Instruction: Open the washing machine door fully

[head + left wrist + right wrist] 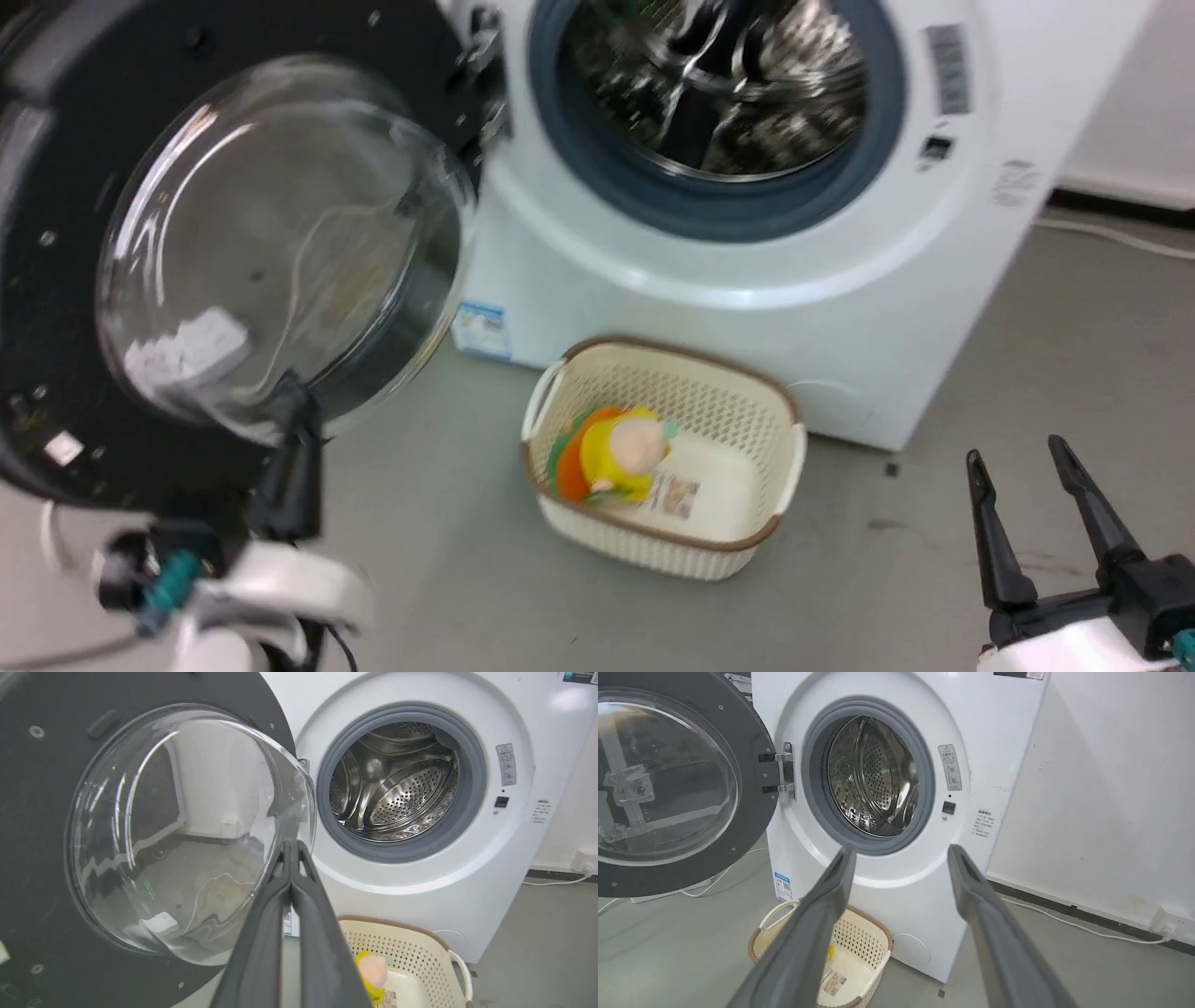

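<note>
The washing machine door [56, 280] [42, 826] [752, 742], a black disc with a clear glass bowl [280, 243], stands swung wide to the left on its metal hinge [784, 770]. The white washing machine [747, 308] [420, 882] [887, 896] shows its steel drum [397, 784] inside the grey rubber ring. My left gripper [294, 387] [292, 843] is shut with nothing in it, tips at the lower rim of the glass bowl. My right gripper [1018, 453] [901, 851] is open low at the right, away from the machine.
A cream perforated basket [756, 551] [420, 947] [859, 938] holding a yellow and orange soft toy [616, 453] sits on the grey floor before the machine. A white cable [1064, 921] runs along the wall at the right. Open floor lies to the right.
</note>
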You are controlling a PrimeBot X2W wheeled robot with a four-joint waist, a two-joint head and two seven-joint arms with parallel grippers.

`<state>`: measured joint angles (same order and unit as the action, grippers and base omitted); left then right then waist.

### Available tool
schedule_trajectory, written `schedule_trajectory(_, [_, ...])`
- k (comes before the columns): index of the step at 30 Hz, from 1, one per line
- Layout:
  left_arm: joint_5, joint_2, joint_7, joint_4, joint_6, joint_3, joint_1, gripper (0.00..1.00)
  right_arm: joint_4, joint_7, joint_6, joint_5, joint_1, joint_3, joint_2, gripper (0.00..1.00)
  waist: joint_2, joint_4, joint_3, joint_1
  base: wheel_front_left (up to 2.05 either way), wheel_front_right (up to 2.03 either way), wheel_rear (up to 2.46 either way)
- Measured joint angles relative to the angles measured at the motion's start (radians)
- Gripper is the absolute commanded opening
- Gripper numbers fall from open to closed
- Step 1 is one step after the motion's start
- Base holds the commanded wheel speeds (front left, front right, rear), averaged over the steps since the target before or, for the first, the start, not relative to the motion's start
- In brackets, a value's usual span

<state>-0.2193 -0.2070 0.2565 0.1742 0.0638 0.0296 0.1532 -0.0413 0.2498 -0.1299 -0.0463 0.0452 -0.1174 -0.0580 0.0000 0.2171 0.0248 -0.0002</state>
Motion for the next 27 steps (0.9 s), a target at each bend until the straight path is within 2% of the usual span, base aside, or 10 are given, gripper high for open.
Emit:
schedule_trajectory(1, [0.000, 0.000, 0.000, 0.000, 0.000, 0.000, 0.000, 0.00, 0.000, 0.000, 0.000, 0.000, 0.000, 0.000, 0.000, 1.00, 0.0000, 0.000, 0.000, 0.0000, 0.00, 0.00, 0.00])
schedule_trajectory(2, [0.011, 0.040, 0.000, -0.053, -0.010, 0.030, -0.082, 0.00, -0.009, 0.003, 0.000, 0.005, 0.020, 0.002, 0.002, 1.00, 0.0000, -0.056, -0.034, 0.0000, 0.00, 0.00, 0.00])
schedule_trajectory(5, [0.029, 0.065, 0.000, -0.080, -0.026, 0.053, -0.123, 0.00, -0.009, 0.003, 0.000, 0.024, 0.036, 0.009, 0.002, 1.00, 0.0000, -0.094, -0.051, 0.0000, 0.00, 0.00, 0.00])
schedule_trajectory(13, [0.060, 0.091, 0.000, -0.101, -0.044, 0.083, -0.191, 0.02, 0.018, 0.007, 0.000, 0.059, 0.077, 0.014, 0.003, 1.00, 0.0000, -0.143, -0.071, 0.0001, 0.00, 0.00, 0.00])
schedule_trajectory(14, [0.060, 0.094, 0.000, -0.098, -0.044, 0.087, -0.198, 0.43, 0.021, 0.007, 0.000, 0.062, 0.077, 0.014, 0.003, 1.00, 0.0000, -0.146, -0.072, 0.0002, 0.00, 0.00, 0.00])
schedule_trajectory(15, [0.063, 0.096, 0.000, -0.096, -0.044, 0.089, -0.203, 1.00, 0.023, 0.007, 0.000, 0.064, 0.078, 0.015, 0.003, 1.00, 0.0000, -0.150, -0.073, 0.0002, 0.00, 0.00, 0.00])
schedule_trajectory(27, [0.087, 0.100, 0.000, -0.093, -0.052, 0.089, -0.214, 1.00, 0.045, 0.007, 0.000, 0.073, 0.079, 0.023, 0.003, 1.00, 0.0000, -0.156, -0.077, 0.0002, 0.00, 0.00, 0.00])
